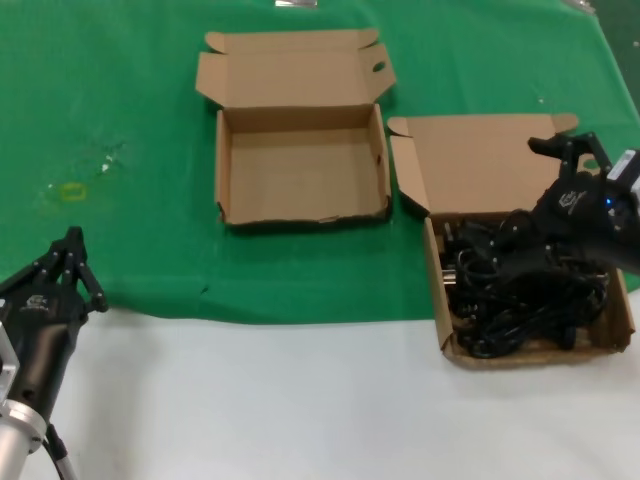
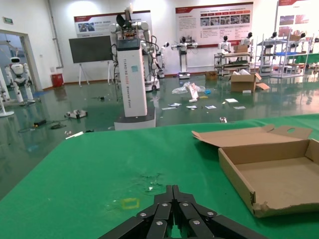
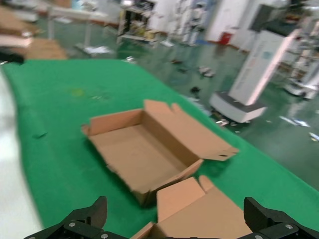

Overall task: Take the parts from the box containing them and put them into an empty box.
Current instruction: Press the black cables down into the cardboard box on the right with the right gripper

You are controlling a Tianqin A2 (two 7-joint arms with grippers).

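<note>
The parts, a tangle of thin black cords with plugs (image 1: 520, 292), fill the cardboard box on the right (image 1: 545, 353). The empty box (image 1: 300, 170) stands open to its left on the green cloth. My right gripper (image 1: 520, 183) is open wide, hovering over the far end of the full box above the cords, and holds nothing. In the right wrist view its fingers (image 3: 92, 213) are spread apart over that box's lid flap (image 3: 199, 209), with the empty box (image 3: 137, 149) beyond. My left gripper (image 1: 72, 255) is shut and empty, parked near the cloth's front left edge; its tips (image 2: 173, 190) are together.
Green cloth (image 1: 120, 100) covers the far part of the table, and bare white tabletop (image 1: 250, 400) lies in front. A small yellow mark (image 1: 72, 190) is on the cloth at the left. Both box lids stand open at the far side.
</note>
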